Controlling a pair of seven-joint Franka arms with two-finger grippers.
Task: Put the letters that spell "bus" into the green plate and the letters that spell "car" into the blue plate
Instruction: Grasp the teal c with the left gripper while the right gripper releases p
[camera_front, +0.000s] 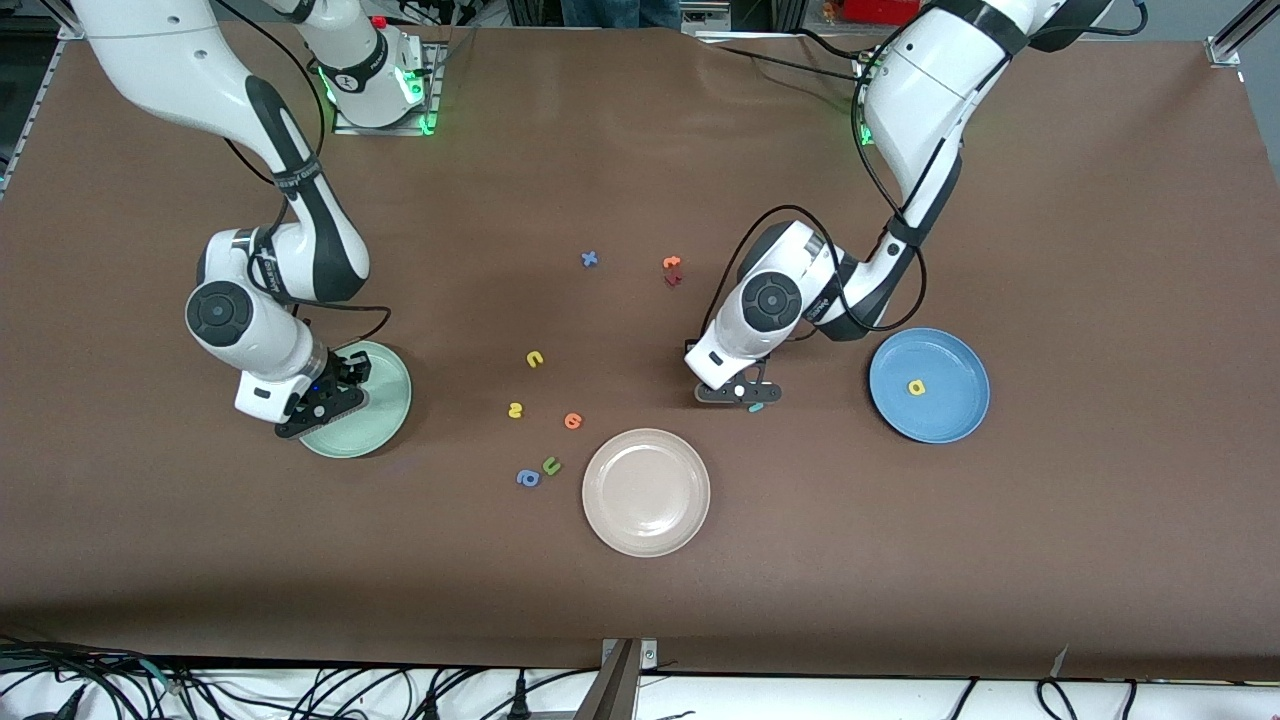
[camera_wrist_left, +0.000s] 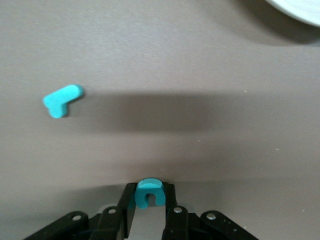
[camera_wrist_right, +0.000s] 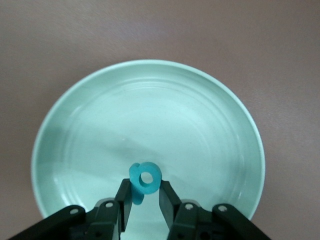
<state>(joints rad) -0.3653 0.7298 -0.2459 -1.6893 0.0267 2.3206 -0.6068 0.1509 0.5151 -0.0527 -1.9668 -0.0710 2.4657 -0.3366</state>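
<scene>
My left gripper is down at the table between the cream plate and the blue plate, shut on the teal c. The teal r lies flat on the table a short way off. A yellow a lies in the blue plate. My right gripper hangs over the green plate, shut on the teal b. In the front view that gripper covers part of the green plate. The yellow u and yellow s lie mid-table.
A cream plate sits nearer the front camera than the loose letters. An orange letter, a green u and a blue a lie beside it. A blue x and a reddish-orange letter lie nearer the bases.
</scene>
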